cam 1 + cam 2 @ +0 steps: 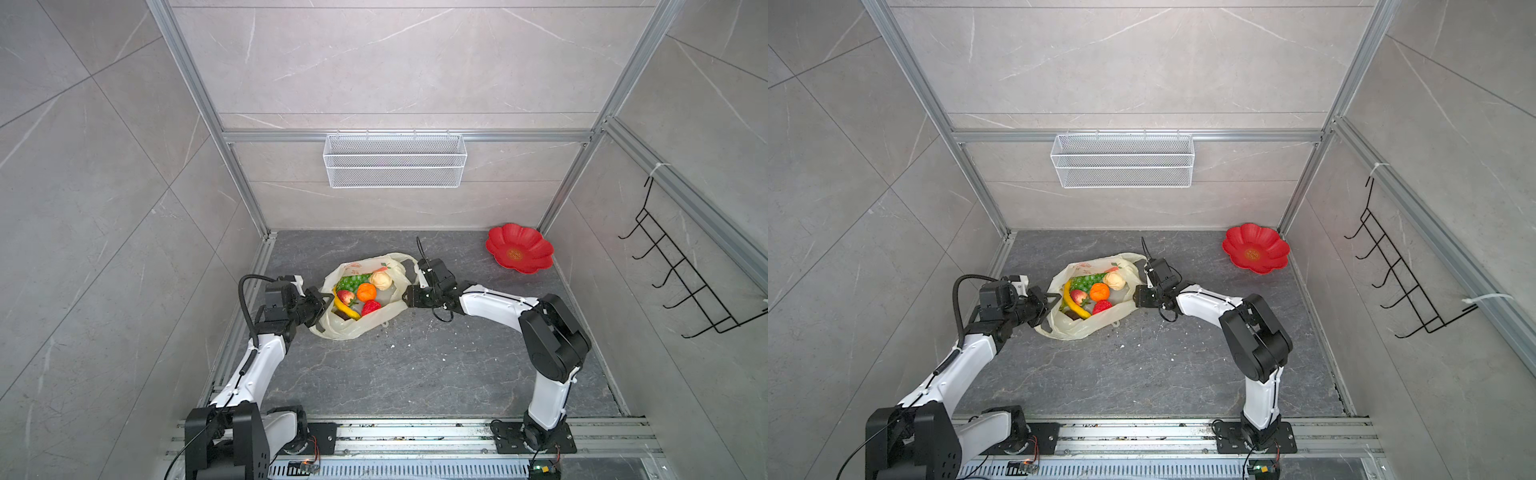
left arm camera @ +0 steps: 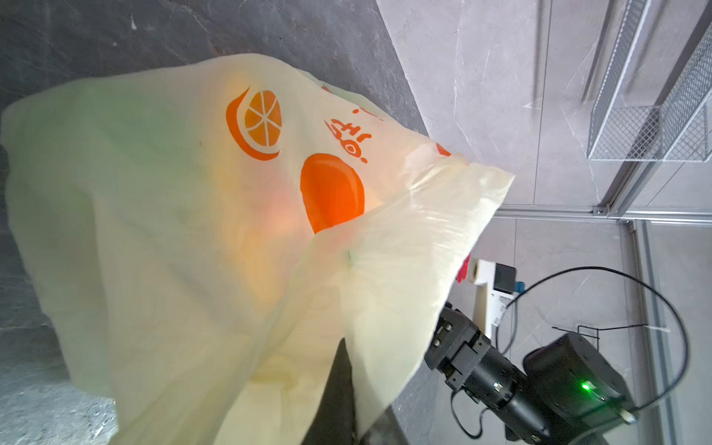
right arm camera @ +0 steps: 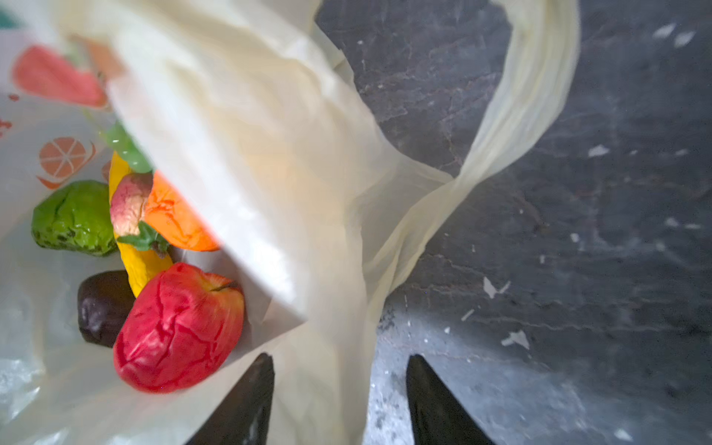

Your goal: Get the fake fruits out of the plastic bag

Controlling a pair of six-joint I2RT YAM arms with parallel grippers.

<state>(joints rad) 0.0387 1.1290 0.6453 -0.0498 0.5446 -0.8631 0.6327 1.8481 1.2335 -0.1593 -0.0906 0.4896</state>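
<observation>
The plastic bag [image 1: 353, 328] [image 1: 1075, 328] lies on the dark floor with its mouth spread open upward. The fake fruits sit inside it: green grapes [image 1: 353, 282], an orange [image 1: 366, 292], a cream one [image 1: 381, 280], a banana [image 1: 345, 309]. The right wrist view adds a red apple [image 3: 177, 327], a dark brown one [image 3: 100, 308] and a green bumpy one [image 3: 73, 217]. My left gripper [image 1: 326, 303] [image 2: 343, 348] is shut on the bag's left rim [image 2: 192, 231]. At the right rim my right gripper [image 1: 405, 296] [image 3: 339, 360] stands open, with bag film lying loose between its fingers [image 3: 250, 400].
A red flower-shaped plate [image 1: 519, 249] sits in the far right corner of the floor. A white wire basket [image 1: 395, 160] hangs on the back wall and a black hook rack [image 1: 685, 270] on the right wall. White flecks [image 3: 516, 339] litter the floor near the bag.
</observation>
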